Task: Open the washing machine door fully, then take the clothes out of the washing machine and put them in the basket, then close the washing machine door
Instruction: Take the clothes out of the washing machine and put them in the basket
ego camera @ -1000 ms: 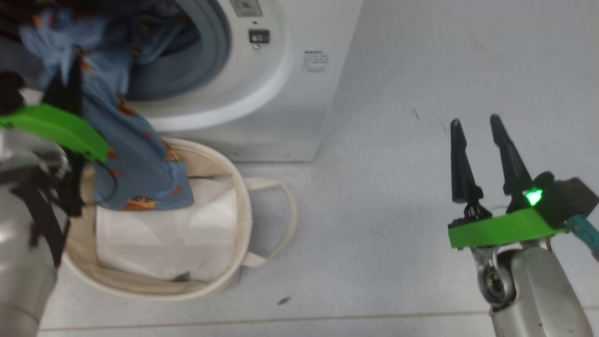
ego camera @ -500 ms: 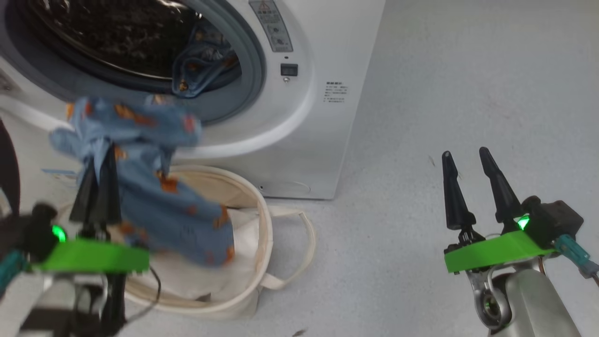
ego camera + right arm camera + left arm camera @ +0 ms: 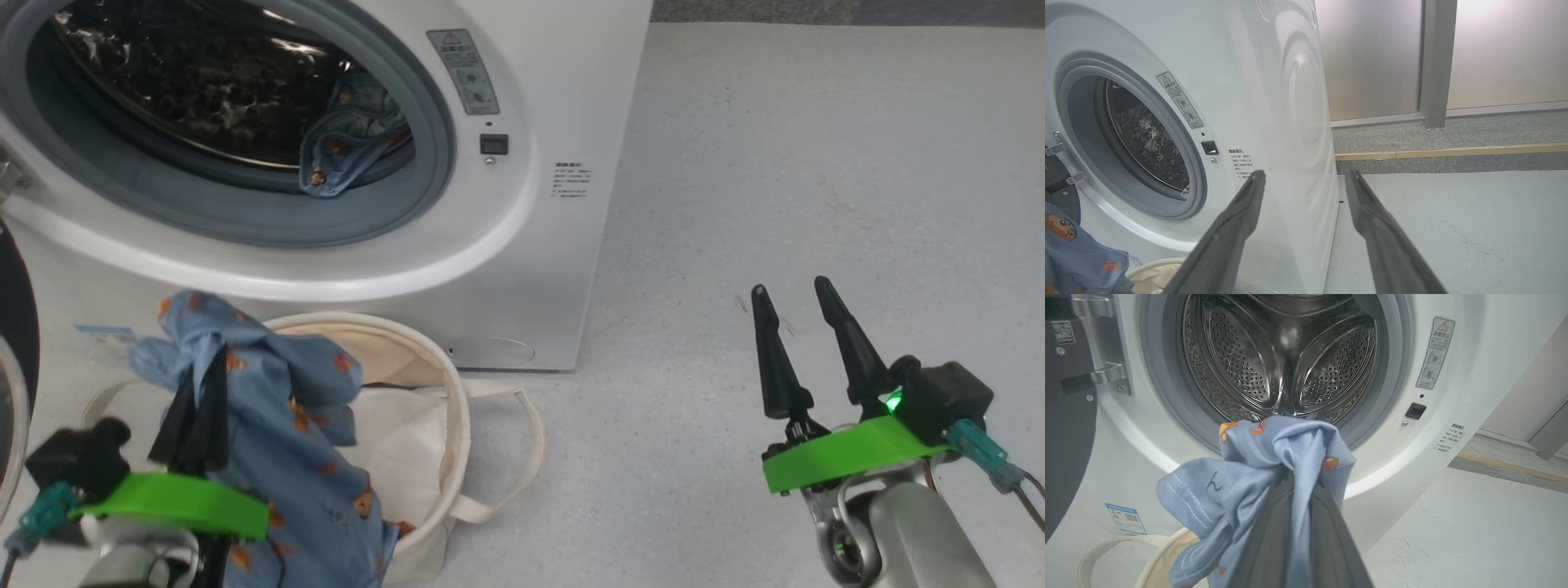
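At the lower left of the head view, the left gripper (image 3: 202,384) is clamped on a blue garment (image 3: 294,457) that hangs over the left side of the basket (image 3: 445,384), close to being dropped in. The washing machine door (image 3: 16,327) stands swung open at the left edge, so that step looks done, but a second blue garment (image 3: 347,143) lies in the mouth of the washing machine (image 3: 539,245) at the upper left, leaving more unloading and the door's closing. At the lower right, the right gripper (image 3: 804,343) hovers with fingers apart, empty.
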You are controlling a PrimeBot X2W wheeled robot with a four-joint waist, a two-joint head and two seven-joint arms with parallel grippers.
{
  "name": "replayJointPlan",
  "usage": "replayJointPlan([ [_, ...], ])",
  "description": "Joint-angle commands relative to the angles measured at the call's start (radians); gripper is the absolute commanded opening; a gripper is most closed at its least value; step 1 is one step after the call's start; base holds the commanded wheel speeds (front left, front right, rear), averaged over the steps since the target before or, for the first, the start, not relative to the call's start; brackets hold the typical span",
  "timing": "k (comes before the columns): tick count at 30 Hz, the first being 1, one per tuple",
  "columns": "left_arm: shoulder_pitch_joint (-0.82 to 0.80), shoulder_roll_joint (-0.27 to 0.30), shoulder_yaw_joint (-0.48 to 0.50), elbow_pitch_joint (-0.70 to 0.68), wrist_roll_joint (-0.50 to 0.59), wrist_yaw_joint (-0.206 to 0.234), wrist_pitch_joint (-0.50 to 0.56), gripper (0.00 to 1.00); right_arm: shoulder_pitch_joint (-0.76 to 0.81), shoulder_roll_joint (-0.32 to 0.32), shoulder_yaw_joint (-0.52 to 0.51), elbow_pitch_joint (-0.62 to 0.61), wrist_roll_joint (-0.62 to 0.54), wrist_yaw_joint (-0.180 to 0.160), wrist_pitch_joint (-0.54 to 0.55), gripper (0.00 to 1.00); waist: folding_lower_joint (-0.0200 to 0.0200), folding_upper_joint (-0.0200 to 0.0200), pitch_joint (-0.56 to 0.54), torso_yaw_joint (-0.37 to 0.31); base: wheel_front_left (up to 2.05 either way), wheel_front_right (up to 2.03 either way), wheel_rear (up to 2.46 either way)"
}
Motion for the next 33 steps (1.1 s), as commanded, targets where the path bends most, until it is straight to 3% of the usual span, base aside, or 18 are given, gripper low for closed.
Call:
replayJointPlan([
  [1, -0.075, 0.016, 0.050, -0.032, 0.004, -0.014, -0.015, 0.00, -0.013, -0.009, 0.018, -0.030, 0.007, 0.001, -0.012, 1.00, 0.0001, -0.0001, -0.001, -0.005, 0.00, 0.00, 0.00],
  [11, -0.100, 0.019, 0.107, -0.077, 0.043, -0.047, -0.024, 0.00, 0.004, -0.012, 0.008, -0.025, 0.007, 0.001, -0.012, 1.00, 0.0001, -0.0001, -0.006, -0.018, 0.00, 0.00, 0.00],
  [17, -0.092, -0.014, 0.119, -0.011, 0.026, -0.080, -0.024, 0.00, -0.007, -0.012, 0.008, -0.033, 0.005, 0.001, -0.012, 1.00, 0.0001, -0.0001, 0.017, -0.020, 0.00, 0.00, 0.00],
  [22, -0.113, -0.053, 0.099, 0.170, -0.002, -0.122, -0.022, 0.00, -0.018, -0.014, 0.004, -0.041, 0.001, 0.001, -0.012, 1.00, 0.0001, -0.0001, 0.048, -0.018, 0.00, 0.00, 0.00],
  [27, -0.202, -0.100, 0.080, 0.450, -0.015, -0.167, -0.024, 0.00, -0.040, -0.016, 0.003, -0.055, -0.004, 0.001, -0.012, 1.00, 0.0001, -0.0001, 0.099, -0.023, 0.00, 0.00, 0.00],
  [33, -0.326, -0.137, 0.037, 0.729, -0.029, -0.190, -0.024, 0.00, -0.066, -0.020, -0.002, -0.073, -0.012, 0.001, -0.012, 1.00, 0.0001, -0.0001, 0.165, -0.038, 0.00, 0.00, 0.00],
])
